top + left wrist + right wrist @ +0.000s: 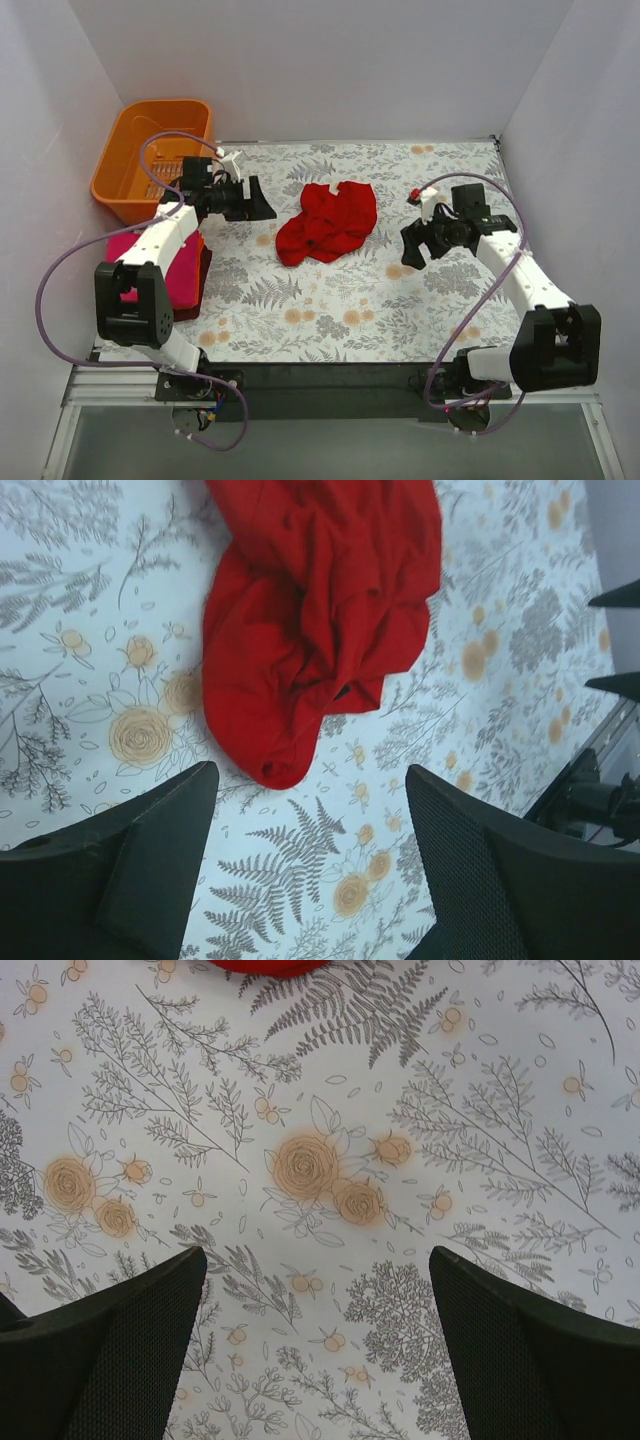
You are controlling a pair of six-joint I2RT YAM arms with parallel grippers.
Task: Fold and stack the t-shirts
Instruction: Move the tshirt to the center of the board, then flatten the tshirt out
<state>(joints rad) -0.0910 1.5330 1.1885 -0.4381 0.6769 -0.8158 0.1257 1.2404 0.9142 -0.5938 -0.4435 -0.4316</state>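
the red shirt (328,222) lies crumpled in a heap on the floral cloth (350,310) that covers the desk, roughly midway between the two arms. left of the shirt, at the cloth's edge, sits a stack (160,268) of folded shirts, magenta-pink on top with orange and dark red edges showing beneath. beyond that stack stands an orange basket (150,150).

the left end effector (258,203) hovers just left of the shirt, jaws wide apart and empty. in its wrist view a lobe of the shirt lies just ahead of the gap. the right end effector (412,248) hangs to the right of the shirt, a little apart, also spread wide and holding nothing.

the step in hand looks like opening out the heap before any fold. to do it well, i judge each end effector should pinch a single layer at a distinct edge, on opposite sides of the shirt, not the bunched middle. then lift, draw apart until the shirt hangs flat, and lay it down smooth. catching the floral cloth underneath along with the shirt is the thing to avoid.

no brand or writing can be read. a small pale patch (322,188) at the shirt's far edge may be a label, too small to tell.
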